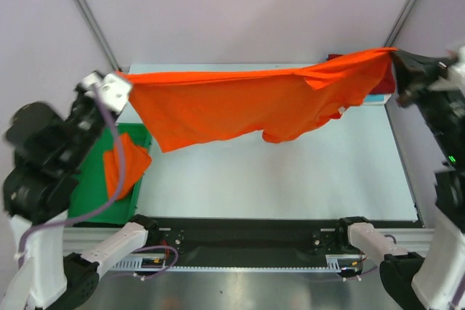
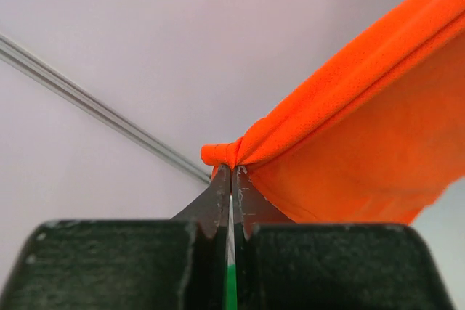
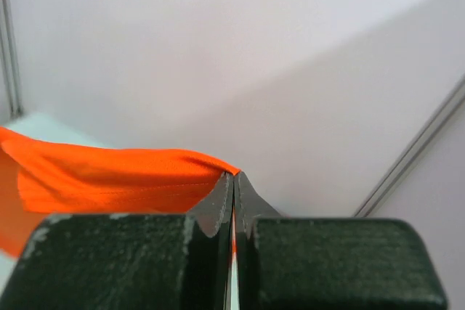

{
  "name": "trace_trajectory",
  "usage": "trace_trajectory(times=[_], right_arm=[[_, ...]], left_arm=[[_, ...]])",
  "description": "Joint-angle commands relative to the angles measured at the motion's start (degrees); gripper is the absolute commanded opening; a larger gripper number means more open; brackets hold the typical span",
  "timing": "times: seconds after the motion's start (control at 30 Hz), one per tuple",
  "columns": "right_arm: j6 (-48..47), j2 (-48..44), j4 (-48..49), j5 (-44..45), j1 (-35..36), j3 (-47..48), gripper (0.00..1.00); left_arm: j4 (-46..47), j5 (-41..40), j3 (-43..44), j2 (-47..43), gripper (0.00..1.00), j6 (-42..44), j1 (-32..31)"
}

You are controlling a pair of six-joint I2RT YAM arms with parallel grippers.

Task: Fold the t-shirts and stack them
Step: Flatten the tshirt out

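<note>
Apparently open room beneath taut orange t-shirt (image 1: pixel 240 107)

— What is that green thing?
— That is a green tray (image 1: pixel 94 190). It lies on the left side of the white table (image 1: pixel 290 179).
— What is behind the table?
— A pale purple wall (image 1: pixel 240 12). A thin grey left pole (image 1: pixel 87 9) and a right pole (image 1: pixel 411 1) slant up along it.
— And at the near edge?
— A long black bar (image 1: pixel 254 231) runs across there. Closer still is a shiny grey plate (image 1: pixel 254 292).

Orange t-shirt (image 2: pixel 349 128) between tight-pressed jaws
</note>
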Motion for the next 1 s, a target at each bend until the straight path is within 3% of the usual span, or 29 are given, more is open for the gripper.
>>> trace_trajectory(times=[0.0, 0.17, 0.33, 0.53, 0.63, 0.73, 0.87, 0.97], right_arm=[[1.37, -1.78, -4.83, 0.57, -1.39, 7.84, 0.00], [5.14, -2.49, -1.34, -0.23, -3.85, 10.05, 0.00], [3.48, 0.93, 2.71, -1.55, -3.94, 7.25, 0.00], [-0.55, 3.40, 12.20, -4.18, -3.94, -9.35, 0.00], [-2.23, 5.59, 16.07, -5.49, -3.94, -19.37, 0.00], [-2.85, 9.36, 20.02, -7.25, -3.86, -28.49, 0.00], [-2.85, 17.88, 25.73, -7.61, -3.50, -33.89, 0.00], [-3.99, 28.33, 27.49, -8.14, -3.24, -32.24, 0.00]], left_arm=[[-4.28, 4.15, 5.53, -1.67, 0.00, -0.23, 0.99], [-4.12, 8.20, 9.93, -0.63, 0.01, -3.40, 4.94], [-3.32, 6.54, 9.51, 2.80, 0.01, -3.23, 5.74], [-2.44, 5.21, -1.03, 8.41, 0.00, -2.08, 5.74], [0.26, 6.62, -12.43, 11.40, 0.00, -1.91, 5.74], [4.30, 7.06, -17.99, 16.31, 0.00, -2.08, 5.74], [10.01, 7.15, -23.45, 26.14, 0.00, -0.42, 6.62], [13.19, 7.41, -21.19, 33.45, 0.00, -0.06, 7.84]])
